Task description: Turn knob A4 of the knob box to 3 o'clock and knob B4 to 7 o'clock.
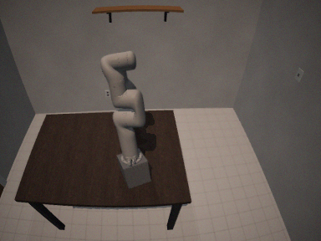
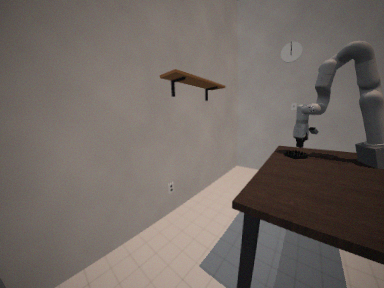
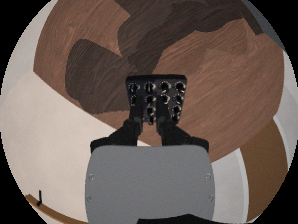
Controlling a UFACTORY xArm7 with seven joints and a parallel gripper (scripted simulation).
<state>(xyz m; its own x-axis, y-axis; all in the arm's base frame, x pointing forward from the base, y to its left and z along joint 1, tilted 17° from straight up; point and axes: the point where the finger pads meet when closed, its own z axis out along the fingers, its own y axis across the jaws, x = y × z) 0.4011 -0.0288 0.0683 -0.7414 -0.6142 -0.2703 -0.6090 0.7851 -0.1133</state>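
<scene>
Brown table (image 1: 84,167) (image 2: 320,200) (image 3: 230,95): one knob box (image 2: 290,156) (image 3: 156,78) near edge, wood around; four knobs (image 3: 149,87) in farthest row; one gripper (image 2: 300,144) (image 3: 149,103), slightly open, empty.

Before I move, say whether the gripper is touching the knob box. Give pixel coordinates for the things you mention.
Cannot tell: wrist view shows the gripper (image 2: 300,145) (image 3: 149,103) overlapping the knob box (image 2: 294,155) (image 3: 157,79); exterior shows no clear gap.

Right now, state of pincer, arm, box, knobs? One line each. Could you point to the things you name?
Pincer (image 2: 300,145) (image 3: 149,103): partly open, fingers apart.
Arm (image 1: 127,140) (image 2: 367,75): bent, pincer pointing down at box.
Box (image 2: 296,157) (image 3: 156,78): on table (image 1: 75,159) (image 2: 320,200) (image 3: 230,100), knobs up.
Knobs (image 3: 149,87): settings unreadable, some hidden.
</scene>
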